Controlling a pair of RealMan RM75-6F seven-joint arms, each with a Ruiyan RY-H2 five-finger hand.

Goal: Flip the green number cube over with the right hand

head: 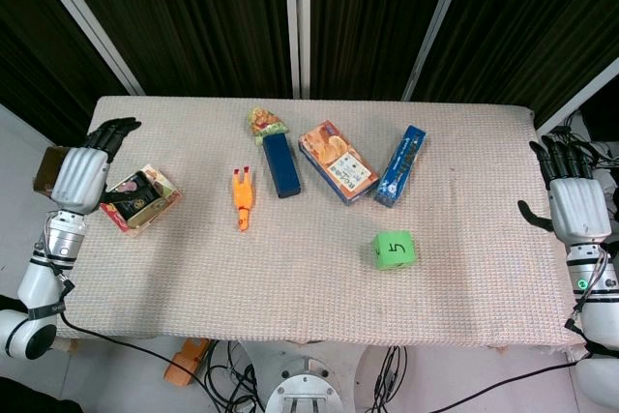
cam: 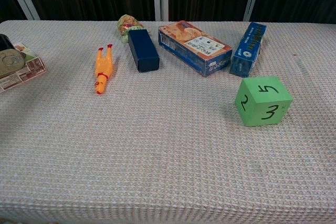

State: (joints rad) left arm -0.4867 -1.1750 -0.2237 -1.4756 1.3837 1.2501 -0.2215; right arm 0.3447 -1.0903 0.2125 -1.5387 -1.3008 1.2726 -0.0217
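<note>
Head view. Green foam number cube (head: 393, 249) sits on the beige woven tablecloth (head: 290, 268), "5" on its top face. All places below are taken from this cube. Up and just left of it: slim blue carton (head: 400, 165), lying tilted. Further left of that: orange-and-blue snack box (head: 338, 162), lying flat at an angle. Left again: dark navy rectangular box (head: 281, 164), with a small green-and-red wrapped packet (head: 263, 123) touching its far end. Well left of the cube: orange rubber chicken toy (head: 242, 199), lying lengthwise. Far left, near the cloth's edge: red-rimmed package with a dark front (head: 141, 198).

Right hand (head: 573, 191) hangs off the table's right edge, well apart from the cube, fingers straight and spread, grasping nothing. Left hand (head: 89, 167) is at the far left edge, just beside the red-rimmed package, fingers extended and loose, nothing held.

Chest view. Cube (cam: 262, 100) stands right of centre, showing "5" on top, "2" on the left face, "3" on the near face. Blue carton (cam: 248, 49) just behind it, not touching. Snack box (cam: 194, 47), navy box (cam: 143, 50) and packet (cam: 127, 26) run leftward behind. Chicken toy (cam: 103, 69) well left. Package (cam: 18, 66) at the left border, partly cut off. Neither hand shows here.
</note>
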